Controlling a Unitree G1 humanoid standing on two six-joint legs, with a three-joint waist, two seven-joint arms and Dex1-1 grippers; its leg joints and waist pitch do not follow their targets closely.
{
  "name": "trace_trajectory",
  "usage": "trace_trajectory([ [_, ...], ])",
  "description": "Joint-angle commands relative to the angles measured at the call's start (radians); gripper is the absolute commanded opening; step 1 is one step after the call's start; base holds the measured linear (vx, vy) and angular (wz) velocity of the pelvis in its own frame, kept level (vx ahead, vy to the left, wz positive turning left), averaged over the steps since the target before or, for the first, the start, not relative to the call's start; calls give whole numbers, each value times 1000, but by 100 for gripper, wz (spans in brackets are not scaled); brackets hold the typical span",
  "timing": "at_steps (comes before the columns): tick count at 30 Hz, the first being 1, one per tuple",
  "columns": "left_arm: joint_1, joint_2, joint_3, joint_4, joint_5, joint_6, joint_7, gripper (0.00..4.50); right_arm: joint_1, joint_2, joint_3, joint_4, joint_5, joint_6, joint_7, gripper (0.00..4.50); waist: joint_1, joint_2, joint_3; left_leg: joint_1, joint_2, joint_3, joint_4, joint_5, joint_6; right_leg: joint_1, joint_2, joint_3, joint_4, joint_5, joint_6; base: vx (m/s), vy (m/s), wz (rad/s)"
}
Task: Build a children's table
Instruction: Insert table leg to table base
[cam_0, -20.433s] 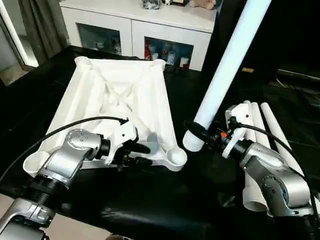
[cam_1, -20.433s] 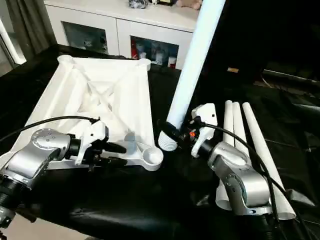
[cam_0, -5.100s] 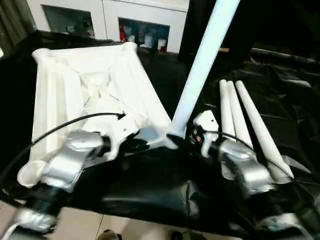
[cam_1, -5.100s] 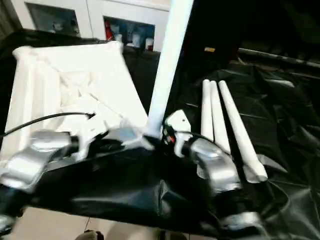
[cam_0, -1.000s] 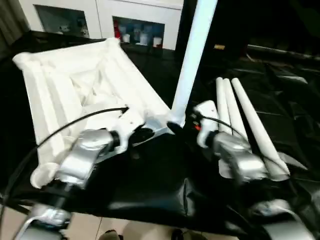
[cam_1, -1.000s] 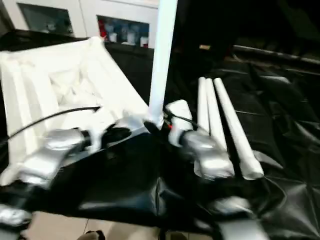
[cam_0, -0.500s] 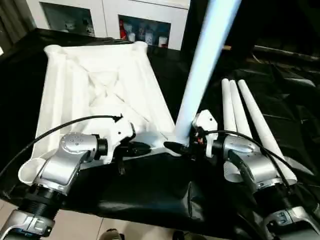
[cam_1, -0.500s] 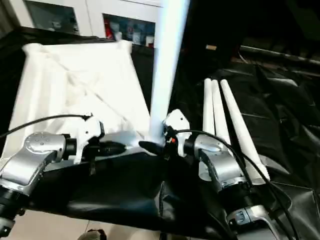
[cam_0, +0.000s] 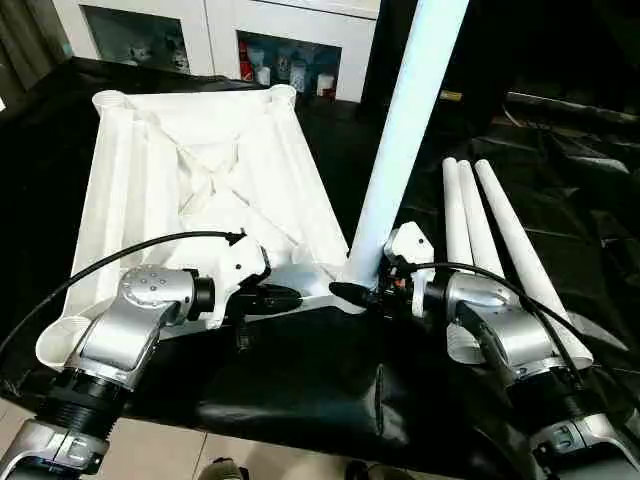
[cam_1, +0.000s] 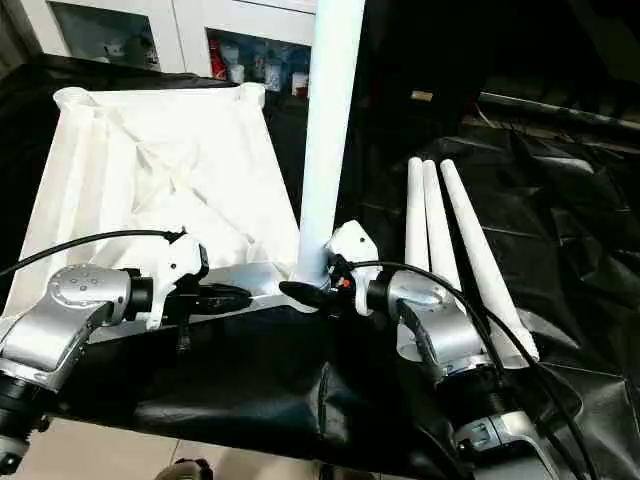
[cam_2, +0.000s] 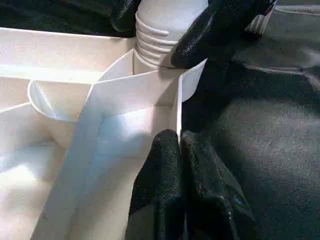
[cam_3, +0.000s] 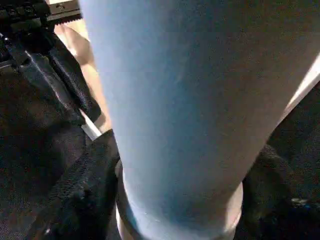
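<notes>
The children's table top (cam_0: 190, 170) lies upside down on black cloth, its ribbed underside facing up. One white leg (cam_0: 400, 150) stands upright with its ribbed end (cam_2: 160, 35) in the near right corner socket. My right gripper (cam_0: 350, 292) is shut around the base of this leg, with one black finger on each side of it. My left gripper (cam_0: 290, 297) is shut on the top's thin edge wall beside that socket, which is pinched between its fingertips (cam_2: 167, 145). Three more legs (cam_0: 480, 230) lie side by side on the cloth to the right.
A white cabinet (cam_0: 200, 30) with glass-fronted shelves stands behind the table top. Wrinkled black cloth (cam_0: 330, 380) covers the work surface. Its front edge lies just below my arms, with the floor beyond it. A black cable runs over my left forearm.
The camera has shifted and steadied. My right gripper's fingers have closed in on the base of the leg. My left gripper keeps its hold on the edge wall.
</notes>
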Motion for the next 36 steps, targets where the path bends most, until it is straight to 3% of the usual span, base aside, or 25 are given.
trace_trajectory([
  [1, 4, -18, -29, -4, -9, -9, -13, 0, 11, 4, 3, -1, -10, -2, -1, 283, -1, 7, -68, 17, 9, 14, -58, -189, 51, 59, -24, 27, -42, -156, -224, 0, 0, 0],
  [4, 2, -27, -28, 0, 2, -6, 14, 0, 15, 17, -9, 12, -7, 5, -29, 277, -1, 6, -67, 16, 9, 14, -58, -201, 45, 58, -26, 28, -43, -174, -220, 0, 0, 0],
  [6, -14, -55, -18, 36, 27, 2, 87, 0, 8, 56, -47, 59, -3, 9, -117, 276, -2, 6, -68, 15, 9, 14, -58, -212, 41, 56, -25, 29, -44, -188, -218, 0, 0, 0],
  [8, -51, -127, 11, 104, 63, 29, 245, 0, -13, 147, -130, 160, 15, 28, -322, 275, -5, 6, -60, 18, 8, 12, -63, -283, 6, 48, -29, 30, -59, -312, -194, -26, -2, 0],
  [10, -57, -145, 13, 115, 73, 41, 282, 0, -20, 173, -150, 187, 16, 30, -385, 274, -5, 4, -63, 19, 6, 7, -65, -312, -15, 50, -31, 27, -62, -385, -164, 0, 0, 0],
  [11, -79, -199, 22, 150, 98, 83, 391, 0, -41, 226, -177, 252, 2, 25, -530, 274, -8, 11, -60, 19, 8, 7, -66, -326, -20, 43, -32, 30, -66, -399, -156, 0, 0, 0],
  [13, -97, -245, 32, 178, 126, 130, 499, 0, -57, 261, -185, 299, -18, 16, -637, 274, -14, 4, -57, 20, 3, 4, -67, -365, -37, 41, -28, 25, -72, -459, -133, 0, 0, 0],
  [15, -106, -268, 31, 194, 136, 140, 538, 0, -67, 280, -187, 322, -32, 8, -695, 274, -13, 6, -58, 27, 2, 3, -65, -392, -33, 36, -30, 24, -80, -507, -101, 0, 0, 0],
  [17, -126, -322, 28, 229, 150, 128, 603, 0, -90, 327, -200, 365, -39, 8, -785, 274, -13, 6, -59, 22, -2, 0, -66, -404, -28, 35, -28, 21, -86, -528, -75, 0, 0, 0],
  [18, -137, -354, 12, 243, 156, 121, 610, 0, -107, 350, -202, 391, -47, -1, -815, 274, -14, 2, -59, 23, -3, 0, -64, -404, -22, 32, -28, 21, -89, -544, -64, 0, 0, 0],
  [20, -144, -373, -20, 250, 173, 107, 591, 0, -128, 362, -198, 417, -65, -17, -827, 274, -13, 3, -60, 23, -3, -1, -65, -415, -18, 31, -26, 19, -92, -555, -53, 0, 0, 0],
  [25, -137, -354, -39, 214, 178, 150, 544, 0, -159, 360, -210, 445, -55, -61, -781, 274, -14, 3, -64, 13, -1, -2, -68, -405, -9, 35, -26, 18, -86, -499, -62, 0, 0, 0],
  [26, -133, -340, -39, 206, 176, 156, 531, 0, -162, 357, -212, 437, -47, -71, -766, 330, -15, 5, -65, 13, 0, -3, -68, -411, -8, 34, -26, 18, -84, -484, -68, 0, 0, 0],
  [27, -130, -330, -41, 203, 177, 157, 518, 0, -162, 353, -210, 429, -48, -76, -757, 344, -15, 4, -66, 11, 0, -3, -69, -407, -6, 36, -26, 18, -83, -475, -71, 0, 0, 0],
  [32, -115, -291, -47, 190, 185, 158, 470, 0, -168, 330, -207, 387, -49, -82, -691, 387, -24, 4, -66, 7, 2, -1, -70, -383, -1, 40, -24, 19, -76, -417, -97, 0, 0, 0],
  [36, -91, -227, -61, 130, 175, 181, 394, 0, -137, 266, -169, 239, -22, -22, -545, 397, -24, 5, -67, 3, 3, 0, -69, -342, 7, 47, -25, 22, -69, -359, -115, 0, 0, 0],
])
